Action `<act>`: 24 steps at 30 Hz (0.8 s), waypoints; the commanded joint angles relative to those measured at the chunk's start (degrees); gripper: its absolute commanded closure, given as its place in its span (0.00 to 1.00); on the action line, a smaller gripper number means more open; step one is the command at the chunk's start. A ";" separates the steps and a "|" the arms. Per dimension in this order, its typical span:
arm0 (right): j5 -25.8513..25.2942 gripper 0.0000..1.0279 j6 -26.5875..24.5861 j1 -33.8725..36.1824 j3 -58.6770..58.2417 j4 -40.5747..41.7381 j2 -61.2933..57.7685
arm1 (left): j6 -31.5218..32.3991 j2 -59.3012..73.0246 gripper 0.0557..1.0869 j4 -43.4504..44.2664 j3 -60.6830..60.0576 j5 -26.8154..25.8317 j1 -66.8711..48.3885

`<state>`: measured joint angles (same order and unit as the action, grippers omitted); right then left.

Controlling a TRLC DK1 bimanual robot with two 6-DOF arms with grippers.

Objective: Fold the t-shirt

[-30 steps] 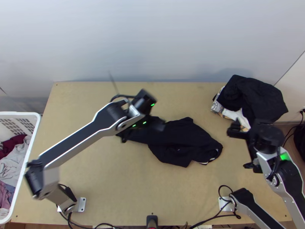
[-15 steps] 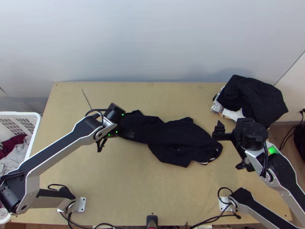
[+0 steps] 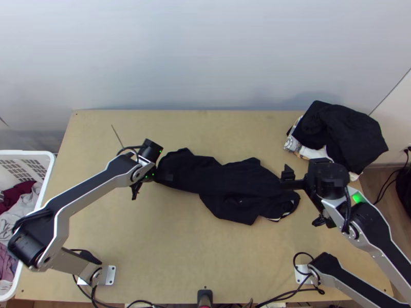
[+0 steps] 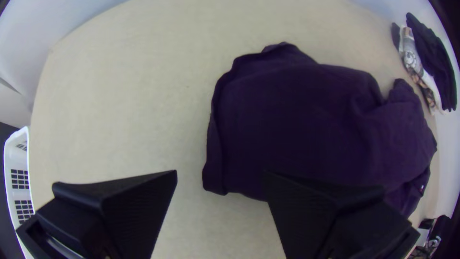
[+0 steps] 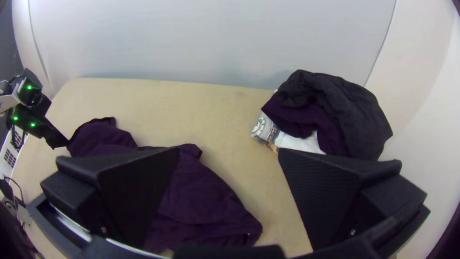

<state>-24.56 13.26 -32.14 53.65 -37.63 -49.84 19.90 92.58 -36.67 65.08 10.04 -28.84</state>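
The dark t-shirt (image 3: 231, 179) is bunched on the table (image 3: 169, 246). By its ends, the right gripper (image 5: 229, 149) and left gripper (image 4: 221, 171) are spread wide. The near edge should be pinched and softly tugged flat first, then the far edge, so no crumple is folded in.

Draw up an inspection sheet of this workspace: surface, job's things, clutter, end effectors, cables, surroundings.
Surface: light wooden table, bare on the near side of the shirt.
Job's things: black shirt, bunched lengthwise across the middle, not neatly folded.
Clutter: pile of dark and pale cloth at the far right corner.
Left end effector: open, by the shirt's left end in the top view.
Right end effector: open, by the shirt's right end in the top view, holding nothing.
Cables: black, looping by both arms' bases.
Surroundings: white basket of clothes at the left; pale wall behind.
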 commanded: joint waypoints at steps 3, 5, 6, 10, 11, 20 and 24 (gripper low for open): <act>1.00 0.07 -0.34 -0.20 -0.56 0.10 -1.40 | 0.05 5.16 0.45 4.85 -0.48 0.06 1.24; 1.35 0.07 -0.25 -0.29 -0.56 -0.17 -1.57 | 0.05 5.60 0.53 4.85 -0.13 0.06 1.59; 1.62 0.07 -0.25 -0.38 -0.65 -0.34 -1.57 | -0.04 5.69 0.53 4.76 -0.22 0.06 1.59; 3.90 0.07 -0.07 -1.79 -0.65 -1.22 -2.01 | -1.18 5.60 0.96 5.38 -0.48 0.06 1.95; 4.61 0.07 0.28 -2.31 -0.65 -1.84 -2.19 | -1.36 5.34 0.96 5.38 -0.66 0.06 2.03; 9.18 0.05 6.08 -9.52 -5.84 -4.82 -1.66 | -1.27 1.03 0.96 4.15 1.37 0.06 4.23; 10.32 0.05 7.13 -12.95 -7.68 -4.21 -2.10 | -1.18 -0.64 0.96 1.68 5.59 -0.02 5.11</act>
<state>-16.58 18.02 -39.86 49.15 -41.56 -51.72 18.76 94.52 -32.71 66.30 10.11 -25.21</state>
